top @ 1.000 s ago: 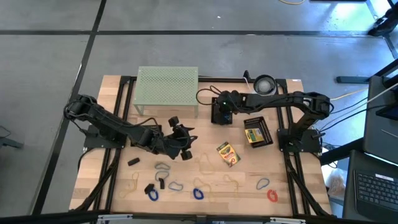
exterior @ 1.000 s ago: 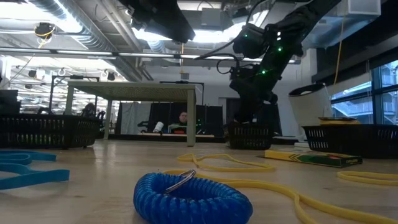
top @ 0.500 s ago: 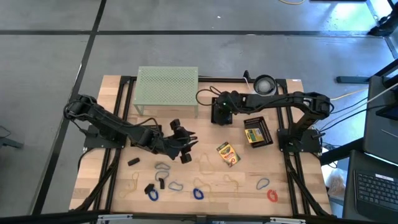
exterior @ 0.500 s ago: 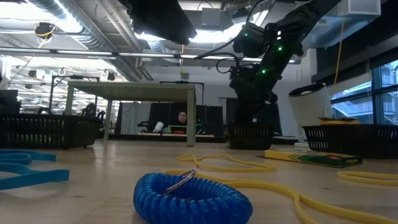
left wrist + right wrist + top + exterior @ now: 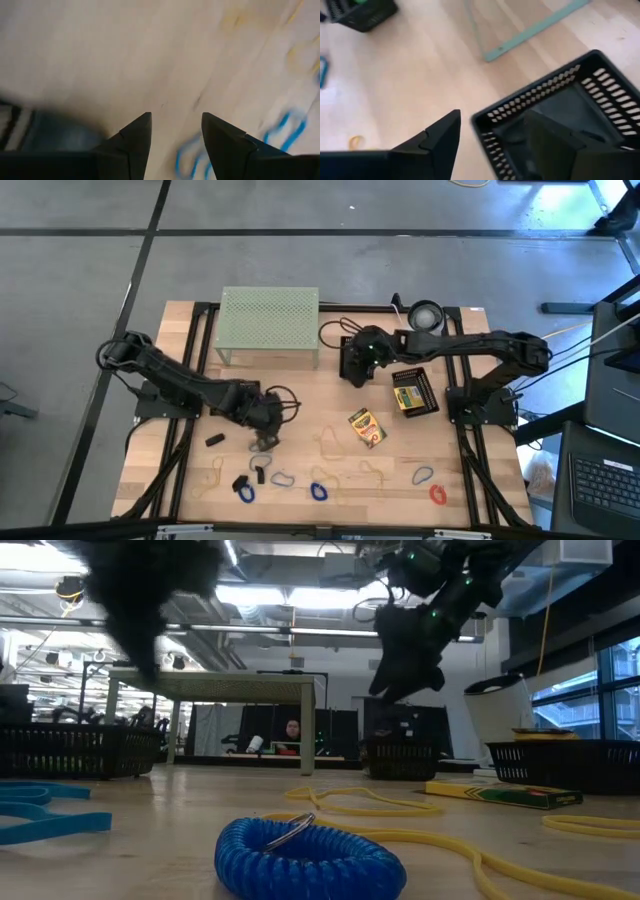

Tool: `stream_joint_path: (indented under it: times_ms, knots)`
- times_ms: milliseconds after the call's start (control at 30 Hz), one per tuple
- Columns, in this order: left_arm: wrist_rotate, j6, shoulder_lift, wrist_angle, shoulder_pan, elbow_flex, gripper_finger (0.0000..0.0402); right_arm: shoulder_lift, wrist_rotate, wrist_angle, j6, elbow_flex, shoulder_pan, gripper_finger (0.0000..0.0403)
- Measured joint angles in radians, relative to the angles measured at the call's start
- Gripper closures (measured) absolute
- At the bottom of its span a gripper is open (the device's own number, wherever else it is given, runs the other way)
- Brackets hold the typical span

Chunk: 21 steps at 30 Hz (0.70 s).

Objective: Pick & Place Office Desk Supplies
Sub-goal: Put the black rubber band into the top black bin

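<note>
sorting step in hand, with most of the supplies not yet binned. right gripper (image 5: 362,366) is poised over the small black mesh bin (image 5: 352,361) at the far centre of the desk (image 5: 330,395), jaws spread with nothing seen between them, the bin's open mouth directly below in its wrist view (image 5: 555,117); judged as a drop just made or a hover, contents of the bin cannot be told. left gripper (image 5: 263,432) is lowered at near-left centre, jaws parted and empty, tips pointed at bare wood with blue loop clips (image 5: 192,155) blurred just beyond; a grey loop clip (image 5: 262,446) lies right under it, judged the likely pick target. one yellow-green crayon box (image 5: 366,427) lies loose on the desk right of centre, the other sits in the black tray (image 5: 413,391) on the right. a blue loop clip (image 5: 319,492), another blue one (image 5: 423,475) and a red one (image 5: 437,494) lie along the near edge, with thin tan rubber bands (image 5: 330,442) and small black clips (image 5: 214,440) scattered between. next move calls for the left jaws to be centred over one thin clip wire and brought fully to the desk before closing; a flat loop is easily missed or pushed aside. right arm should be lifted clear of the bin rim first.
</note>
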Motion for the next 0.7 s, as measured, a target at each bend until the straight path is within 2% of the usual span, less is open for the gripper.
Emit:
stream_joint_path:
  times_ms: [200, 300, 500, 700]
  knots:
    - [0.076, -0.143, 0.000, -0.261, -0.103, 0.000, 0.0233, -0.009, 0.000, 0.001, 0.011, 0.000, 0.067, 0.0194]
    - [0.126, -0.222, 0.000, -0.322, -0.158, 0.000, 0.0233, -0.009, 0.000, 0.001, 0.011, 0.000, 0.097, 0.0195]
    - [0.140, -0.385, 0.001, -0.334, -0.274, -0.012, 0.0233, -0.009, 0.002, 0.002, 0.008, 0.000, 0.125, 0.0195]
    - [0.179, -0.580, 0.001, -0.313, -0.348, -0.129, 0.0233, -0.009, 0.003, 0.004, 0.007, 0.000, 0.140, 0.0195]
